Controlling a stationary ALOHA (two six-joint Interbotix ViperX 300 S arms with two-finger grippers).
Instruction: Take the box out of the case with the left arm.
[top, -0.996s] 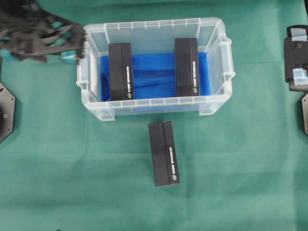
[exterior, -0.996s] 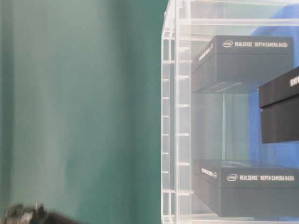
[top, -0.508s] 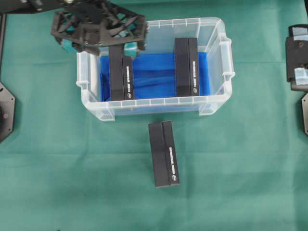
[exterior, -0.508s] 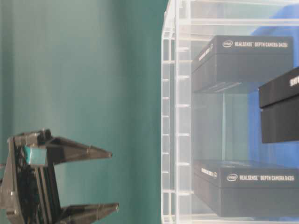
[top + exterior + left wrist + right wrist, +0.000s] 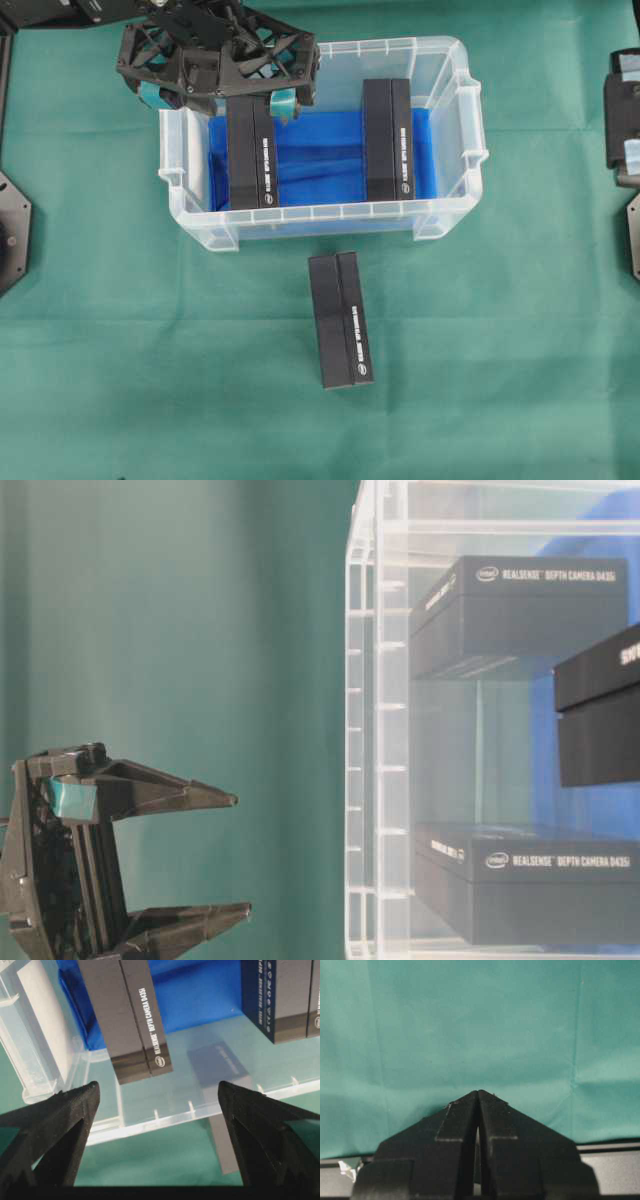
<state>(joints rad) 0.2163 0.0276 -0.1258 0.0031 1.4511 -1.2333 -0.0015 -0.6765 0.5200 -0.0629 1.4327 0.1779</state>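
Box [image 5: 250, 150] at the left end of the case [image 5: 450, 60] looks rigid, light, smooth cardboard; left claw [image 5: 218, 97], wide open and empty above it, should pinch its long sides.

My desk [image 5: 120, 380], draped in green cloth, carries the clear rectangular plastic case [image 5: 455, 200] at its far middle, and one long black cardboard box [image 5: 340, 319] lies just before it.
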